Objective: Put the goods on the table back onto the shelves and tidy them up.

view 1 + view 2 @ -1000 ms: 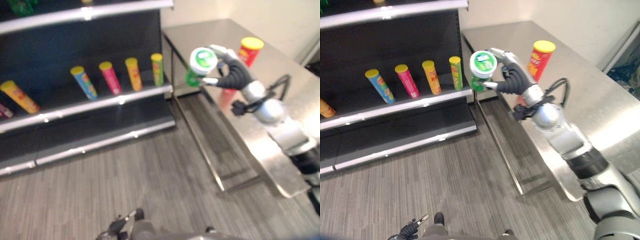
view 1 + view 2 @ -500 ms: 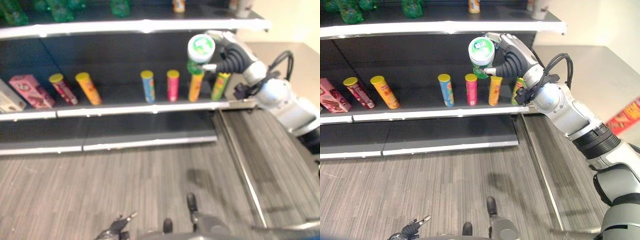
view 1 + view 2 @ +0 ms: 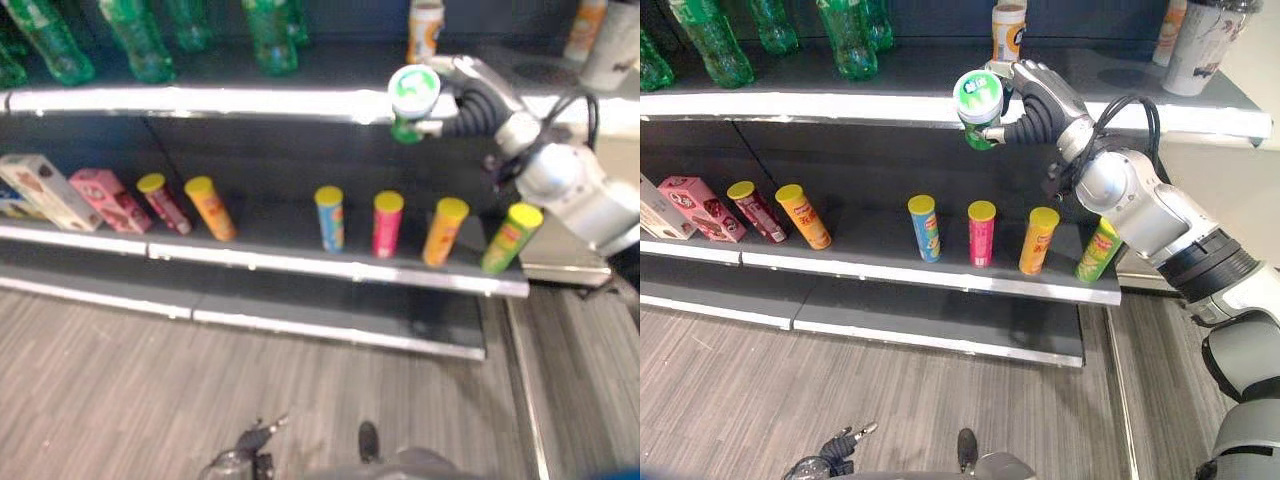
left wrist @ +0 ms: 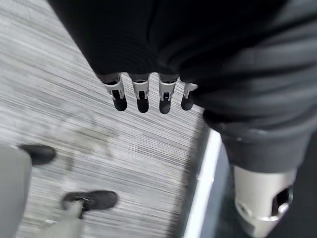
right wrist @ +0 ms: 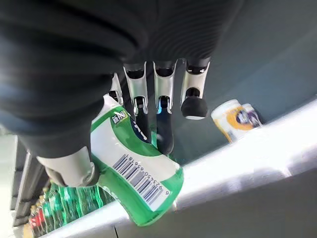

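Up at the shelf edge: we've got the can in our right hand, held in the air right in front of the bright lip of the top shelf, white-and-green lid facing us.
Right hand: clamped on the can, and in the right wrist view the fingers wrap its side while the thumb backs it from the other side.
Left hand: hanging low over the floor, fingers straight and loose, holding nothing.
Top shelf: green bottles stand along the left stretch, an orange-and-white cup sits just behind the can, and 2 more cups stand at the far right.
Middle shelf: 6 tall tubes with yellow lids, some leaning, plus a pink box and a white box at the left.
How it handles: we judge the can stiff and fairly light, with a smooth printed wrap that could slip, so a grip round the middle of the body suits it; squeezing near the lid looks riskier.
Next call: we reckon it wants lifting clear of the shelf lip and setting upright in the gap between the bottles and the cup.
Risk: knocking that cup behind looks like the main worry.
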Controlling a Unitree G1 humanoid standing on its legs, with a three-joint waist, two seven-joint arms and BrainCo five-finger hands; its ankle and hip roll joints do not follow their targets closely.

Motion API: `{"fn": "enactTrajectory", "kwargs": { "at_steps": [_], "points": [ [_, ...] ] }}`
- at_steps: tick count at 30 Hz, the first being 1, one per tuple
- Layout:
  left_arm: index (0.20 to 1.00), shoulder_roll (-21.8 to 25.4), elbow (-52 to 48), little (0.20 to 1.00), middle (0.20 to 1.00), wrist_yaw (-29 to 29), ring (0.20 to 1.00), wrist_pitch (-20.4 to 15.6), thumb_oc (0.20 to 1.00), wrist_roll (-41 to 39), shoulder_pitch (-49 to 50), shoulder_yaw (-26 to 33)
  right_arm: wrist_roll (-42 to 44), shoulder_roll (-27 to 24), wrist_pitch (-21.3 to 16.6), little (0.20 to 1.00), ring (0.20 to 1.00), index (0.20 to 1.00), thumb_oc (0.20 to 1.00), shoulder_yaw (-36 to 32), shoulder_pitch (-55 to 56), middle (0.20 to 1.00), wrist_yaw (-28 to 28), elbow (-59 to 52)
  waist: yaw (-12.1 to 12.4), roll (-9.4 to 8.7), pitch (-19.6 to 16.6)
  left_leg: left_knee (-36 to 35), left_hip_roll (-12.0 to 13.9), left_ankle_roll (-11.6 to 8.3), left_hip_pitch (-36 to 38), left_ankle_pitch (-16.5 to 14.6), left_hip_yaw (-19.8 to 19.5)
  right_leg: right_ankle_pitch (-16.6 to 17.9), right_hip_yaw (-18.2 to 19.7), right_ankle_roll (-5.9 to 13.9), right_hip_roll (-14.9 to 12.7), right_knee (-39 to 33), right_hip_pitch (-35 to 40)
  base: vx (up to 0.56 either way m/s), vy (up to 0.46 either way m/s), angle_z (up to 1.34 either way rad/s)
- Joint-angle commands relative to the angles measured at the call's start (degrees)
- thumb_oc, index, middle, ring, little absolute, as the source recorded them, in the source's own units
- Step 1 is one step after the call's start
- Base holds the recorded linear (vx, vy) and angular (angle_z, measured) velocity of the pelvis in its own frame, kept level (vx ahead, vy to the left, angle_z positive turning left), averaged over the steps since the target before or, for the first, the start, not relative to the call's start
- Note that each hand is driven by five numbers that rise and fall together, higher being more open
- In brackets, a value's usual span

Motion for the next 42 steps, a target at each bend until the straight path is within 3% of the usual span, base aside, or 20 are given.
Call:
{"fn": "enactTrajectory", "kwargs": {
  "at_steps": [1,3,5,6,8,11,18,22,26,30,42],
  "points": [
    [1.0,2.2,-0.3,1.0,1.0,0.6,1.0,-0.4,1.0,0.5,1.2,-1.9,1.3,0.2,-1.1,0.2,0.2,0.2,0.2,-5.5,-4.4,0.2,-2.4,4.2,1.5,-3.08,-2.0,4.6,3.2,1.59,-4.9,8.6,5.4,-0.1,-0.1,9.01,-5.9,0.2,-2.1,0.08,-0.105,0.02],
    [1.0,1.8,-0.3,1.0,1.0,-0.3,1.0,-0.1,1.0,0.3,1.5,-2.1,2.0,-0.3,-1.1,0.2,0.2,0.2,0.2,-6.0,-4.2,0.2,-2.6,3.9,1.8,-2.64,-2.7,-2.2,6.3,2.0,-4.1,8.2,7.6,-1.1,-0.1,9.22,-5.7,0.2,-0.7,0.15,-0.023,0.05],
    [1.0,2.2,-0.1,1.0,1.0,-0.7,1.0,0.2,1.0,0.9,1.9,-2.4,2.5,0.0,-1.2,0.2,0.2,0.2,0.2,-7.7,-2.8,0.2,-2.5,3.1,2.9,-2.7,-3.4,-11.7,6.0,2.22,-4.9,8.4,6.3,-1.9,0.9,9.11,-5.6,0.2,0.0,0.19,0.011,-0.02],
    [1.0,2.4,0.2,1.0,1.0,-0.7,1.0,0.2,1.0,1.0,2.1,-2.2,2.5,-0.1,-1.2,0.2,0.2,0.2,0.2,-8.8,-2.0,0.2,-2.7,2.6,3.6,-2.62,-3.4,-17.2,6.0,2.02,-5.8,10.1,5.1,-2.5,1.5,8.97,-5.3,0.2,0.5,0.12,0.014,-0.18],
    [1.0,2.7,0.3,1.0,1.0,-0.6,1.0,0.3,1.0,0.9,2.4,-2.1,2.7,-0.3,-1.3,0.2,0.2,0.2,0.2,-9.7,-0.4,0.2,-2.9,2.4,4.4,-2.65,-3.1,-19.9,6.0,1.48,-6.6,11.5,4.7,-2.5,1.7,8.95,-5.4,0.2,1.2,0.07,0.029,-0.26],
    [1.0,2.4,1.2,1.0,1.0,-0.8,1.0,-0.4,1.0,1.5,2.0,-1.5,4.6,1.2,-0.8,0.2,0.2,0.2,0.2,-6.4,-5.8,0.2,-2.8,7.9,5.1,-2.59,-4.5,-19.9,5.3,1.12,-5.9,8.7,3.8,-3.1,2.8,8.15,-5.9,0.2,0.8,0.05,0.088,-0.38],
    [1.0,3.2,1.8,1.0,1.0,-0.2,1.0,-1.3,1.0,1.0,1.6,-0.8,8.0,5.0,-0.2,0.2,0.2,0.2,0.2,4.5,-16.6,0.2,-1.1,22.5,5.8,-2.96,-5.1,-19.9,3.3,1.24,-7.0,8.4,4.2,-2.8,2.4,8.45,-7.1,0.2,-0.7,-0.01,0.078,-0.36],
    [1.0,3.1,1.8,1.0,1.0,-0.2,1.0,-1.3,1.0,1.0,1.5,-0.7,8.1,5.1,-0.3,0.2,0.2,0.2,0.2,4.7,-16.9,0.2,-1.1,22.7,5.7,-2.85,-5.1,-19.9,3.3,1.24,-7.0,8.4,4.2,-2.8,2.4,8.45,-7.1,0.2,-0.6,0.0,0.007,0.11],
    [1.0,3.5,1.6,1.0,1.0,0.2,1.0,-1.5,1.0,0.5,2.0,0.1,10.5,9.7,0.9,0.2,0.2,0.2,0.2,7.8,-20.4,0.2,0.1,37.6,7.1,-3.35,-5.3,-19.9,2.8,1.02,-7.3,8.5,4.4,-2.4,1.7,8.65,-7.8,0.2,-0.3,0.01,0.016,0.04],
    [1.0,3.1,2.0,1.0,1.0,0.2,1.0,-1.7,1.0,0.8,2.9,0.5,11.0,11.9,1.7,0.2,0.2,0.2,0.2,8.0,-20.0,0.2,1.2,44.7,7.7,-3.06,-5.5,-19.9,2.8,0.81,-7.3,8.6,4.6,-2.2,1.1,8.73,-8.2,0.2,0.3,0.04,0.011,0.08],
    [1.0,2.5,2.8,1.0,1.0,0.4,1.0,-1.8,1.0,1.5,3.3,0.5,11.8,12.3,3.2,0.2,0.2,0.2,0.2,6.4,-17.5,0.2,2.2,47.7,7.7,-3.05,-6.0,-19.9,3.2,0.72,-7.4,8.4,5.3,-2.1,1.0,8.92,-8.7,0.2,0.4,0.01,0.003,0.0]
  ]
}}
